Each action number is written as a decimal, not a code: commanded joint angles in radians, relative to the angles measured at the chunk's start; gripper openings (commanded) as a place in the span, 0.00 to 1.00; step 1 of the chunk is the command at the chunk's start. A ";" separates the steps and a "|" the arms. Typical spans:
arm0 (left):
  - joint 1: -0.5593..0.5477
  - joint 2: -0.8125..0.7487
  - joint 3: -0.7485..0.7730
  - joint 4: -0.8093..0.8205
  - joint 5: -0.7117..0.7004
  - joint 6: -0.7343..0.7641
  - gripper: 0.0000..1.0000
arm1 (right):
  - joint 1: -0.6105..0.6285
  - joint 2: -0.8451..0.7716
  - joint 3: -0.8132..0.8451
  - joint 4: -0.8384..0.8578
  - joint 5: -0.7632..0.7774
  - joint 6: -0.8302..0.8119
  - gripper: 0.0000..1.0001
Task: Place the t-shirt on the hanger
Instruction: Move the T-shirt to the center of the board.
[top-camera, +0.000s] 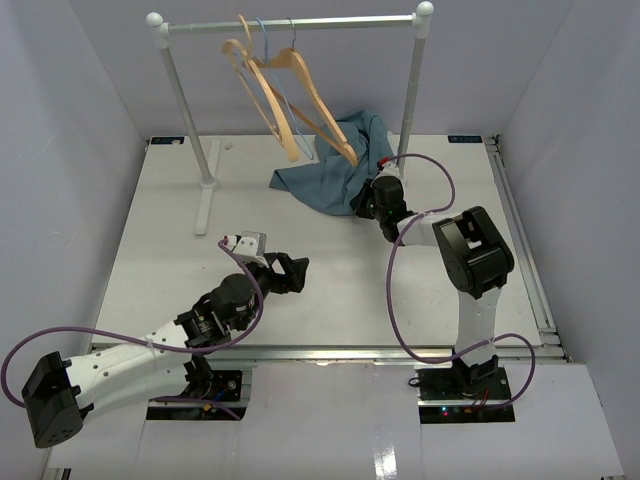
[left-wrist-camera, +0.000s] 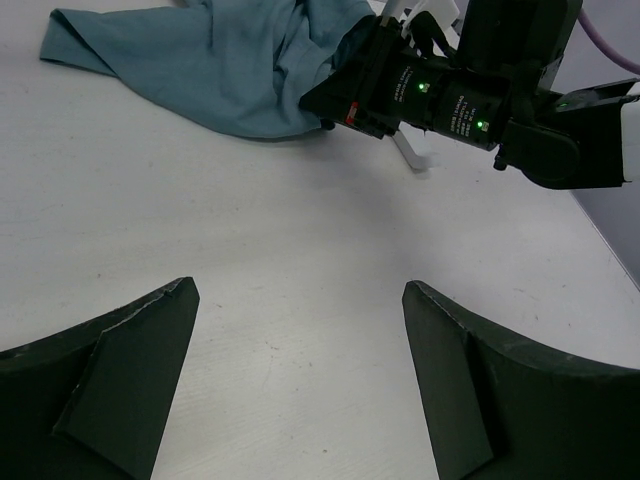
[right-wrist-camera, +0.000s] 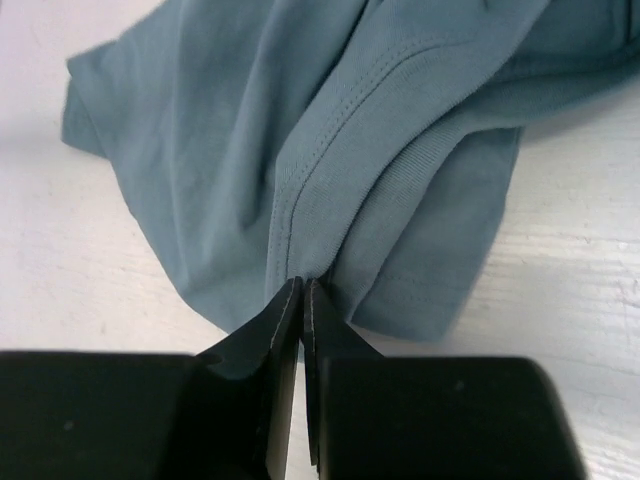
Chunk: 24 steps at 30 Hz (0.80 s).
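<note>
The teal-blue t-shirt (top-camera: 335, 168) lies crumpled on the table at the back, under the rail. My right gripper (top-camera: 362, 197) is shut on a seamed fold at its near edge; the right wrist view shows the cloth (right-wrist-camera: 330, 130) pinched at the gripper's closed tips (right-wrist-camera: 302, 286). The wooden hanger with the grey hook (top-camera: 318, 105) hangs tilted on the rail, its lower end over the shirt. My left gripper (top-camera: 296, 272) is open and empty above bare table (left-wrist-camera: 300, 300), short of the shirt (left-wrist-camera: 220, 60) and the right gripper (left-wrist-camera: 330, 98).
A white clothes rail (top-camera: 290, 22) on two posts (top-camera: 190, 110) stands at the back. A second wooden hanger with a tan hook (top-camera: 262, 100) and a thin blue wire hanger (top-camera: 262, 40) hang beside the first. A purple cable (top-camera: 420, 160) loops off the right arm.
</note>
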 joint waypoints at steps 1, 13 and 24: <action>-0.002 -0.009 -0.001 0.006 -0.019 0.000 0.92 | 0.018 -0.110 -0.020 -0.064 -0.024 -0.068 0.08; -0.001 -0.012 -0.002 -0.011 -0.140 -0.011 0.89 | 0.453 -0.363 -0.315 0.055 0.180 -0.023 0.08; -0.001 0.069 0.017 -0.051 -0.278 -0.061 0.89 | 0.609 -0.428 -0.339 -0.060 0.418 -0.075 0.45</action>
